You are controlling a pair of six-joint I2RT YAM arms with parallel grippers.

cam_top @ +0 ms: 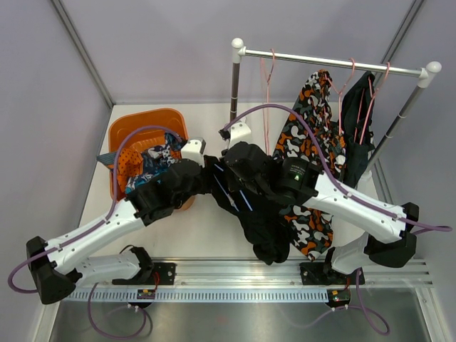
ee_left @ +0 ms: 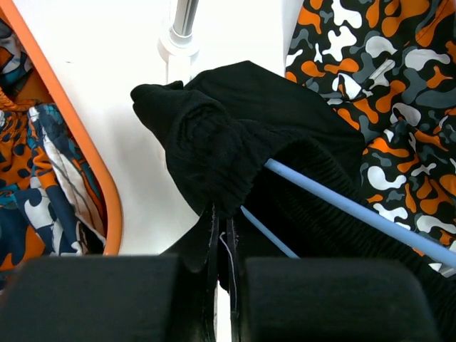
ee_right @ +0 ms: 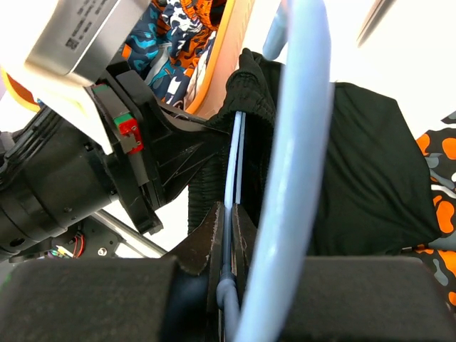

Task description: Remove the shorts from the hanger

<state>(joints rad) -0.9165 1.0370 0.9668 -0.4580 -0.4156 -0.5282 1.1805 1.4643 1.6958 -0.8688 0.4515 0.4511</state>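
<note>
The plain black shorts (ee_left: pixel 214 128) hang on a light blue hanger (ee_left: pixel 342 203) held over the table between my two arms, and their legs droop toward the near edge (cam_top: pixel 265 231). My left gripper (ee_left: pixel 222 217) is shut on the black shorts' bunched waistband. My right gripper (ee_right: pixel 234 206) is shut on the blue hanger's thin wire (ee_right: pixel 299 142). The orange, black and white camouflage shorts (cam_top: pixel 313 121) and the dark navy shorts (cam_top: pixel 356 107) hang on pink hangers from the rack. The teal-blue and orange patterned shorts (cam_top: pixel 153 160) lie in the orange basket (cam_top: pixel 135 128).
The clothes rack (cam_top: pixel 335 63) stands at the back right, with one bare pink hanger (cam_top: pixel 267 78) near its left post. The camouflage shorts (ee_left: pixel 385 71) hang close to the right of the black shorts. The basket's rim (ee_left: pixel 78 142) lies just left of my left gripper.
</note>
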